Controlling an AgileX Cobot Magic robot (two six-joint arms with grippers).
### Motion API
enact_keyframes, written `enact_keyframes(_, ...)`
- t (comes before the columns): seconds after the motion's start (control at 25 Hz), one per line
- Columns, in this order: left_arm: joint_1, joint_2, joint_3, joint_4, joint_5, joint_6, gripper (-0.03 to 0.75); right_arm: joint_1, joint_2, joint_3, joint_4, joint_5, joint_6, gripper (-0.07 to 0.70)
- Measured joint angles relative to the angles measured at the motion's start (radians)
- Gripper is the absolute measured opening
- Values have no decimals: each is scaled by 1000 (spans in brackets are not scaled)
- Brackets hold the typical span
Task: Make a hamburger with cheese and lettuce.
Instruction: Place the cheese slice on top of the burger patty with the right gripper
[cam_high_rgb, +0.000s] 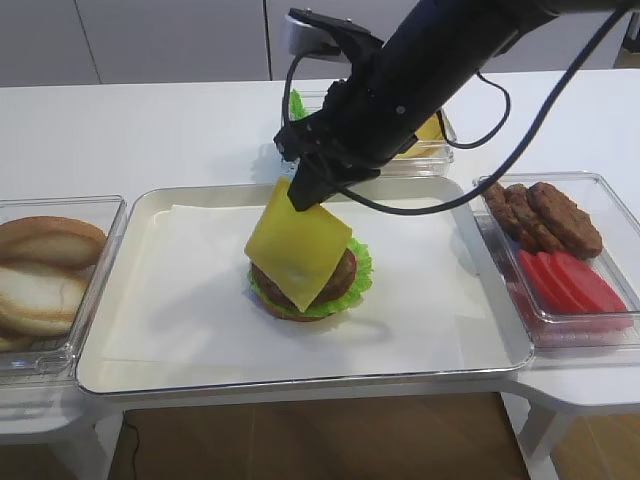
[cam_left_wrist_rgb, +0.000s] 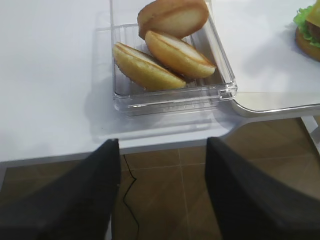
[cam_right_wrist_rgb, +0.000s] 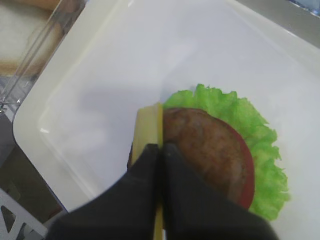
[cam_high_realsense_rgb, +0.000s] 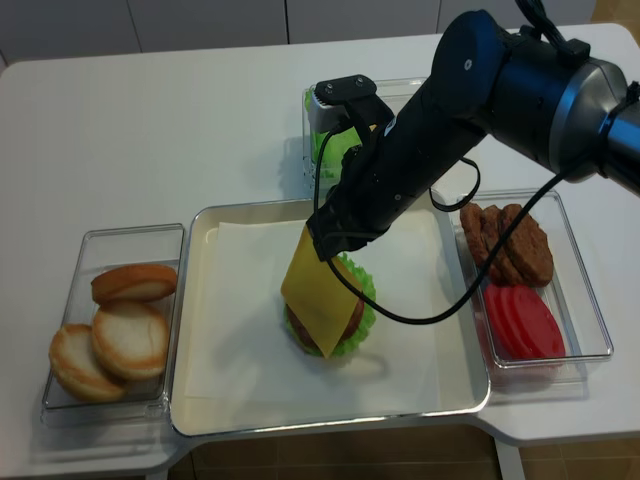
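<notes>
The hamburger sits mid-tray: bun base, frilly lettuce, red slice and brown patty on top. My right gripper is shut on the top corner of the yellow cheese slice, which hangs tilted over the burger's left side, its lower edge touching or nearly touching the patty. In the right wrist view the cheese shows edge-on between the fingers, beside the lettuce. In the other high view the cheese covers the stack's left half. My left gripper is open and empty, off the table's front edge.
The cream tray holds white paper. A clear box of bun halves stands left. A box with brown patties and red slices stands right. Boxes of lettuce and yellow slices stand behind, partly hidden by the arm.
</notes>
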Motion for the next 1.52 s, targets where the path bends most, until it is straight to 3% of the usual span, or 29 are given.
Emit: enact_keyframes(1.52,0,0,0,0,0,0,405,0,44,4,-70,-47,97,1)
